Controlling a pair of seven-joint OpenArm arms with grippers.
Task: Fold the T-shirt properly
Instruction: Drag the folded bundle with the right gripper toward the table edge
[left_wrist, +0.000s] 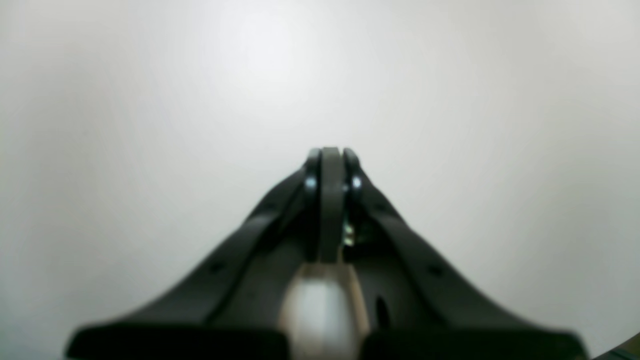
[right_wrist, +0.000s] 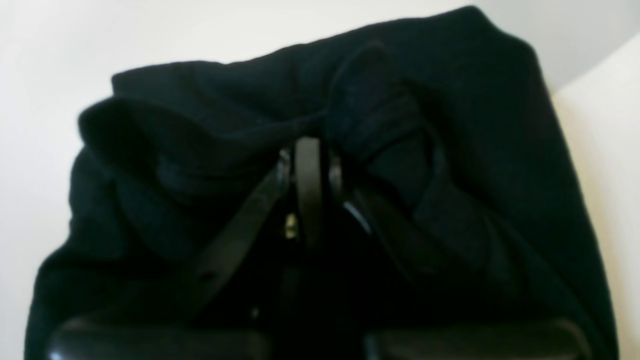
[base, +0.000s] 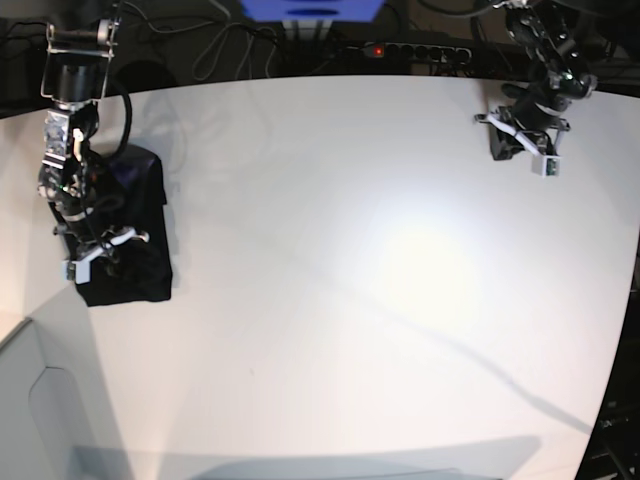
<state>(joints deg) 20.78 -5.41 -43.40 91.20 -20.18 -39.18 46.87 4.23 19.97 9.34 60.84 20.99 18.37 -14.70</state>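
The black T-shirt (base: 140, 225) lies as a bunched, compact bundle at the left edge of the white table (base: 350, 260). In the right wrist view it fills the frame (right_wrist: 475, 150), with creases that run together at my fingertips. My right gripper (right_wrist: 309, 145) is down on the bundle with its jaws together, pinching a fold of the fabric; it also shows in the base view (base: 108, 255). The collar tag is hidden. My left gripper (left_wrist: 331, 152) is shut and empty above bare table, at the far right in the base view (base: 515, 140).
Cables and a power strip (base: 410, 50) run along the table's far edge. The table's left edge lies close beside the shirt, and a white panel (base: 40, 400) stands below it at the front left.
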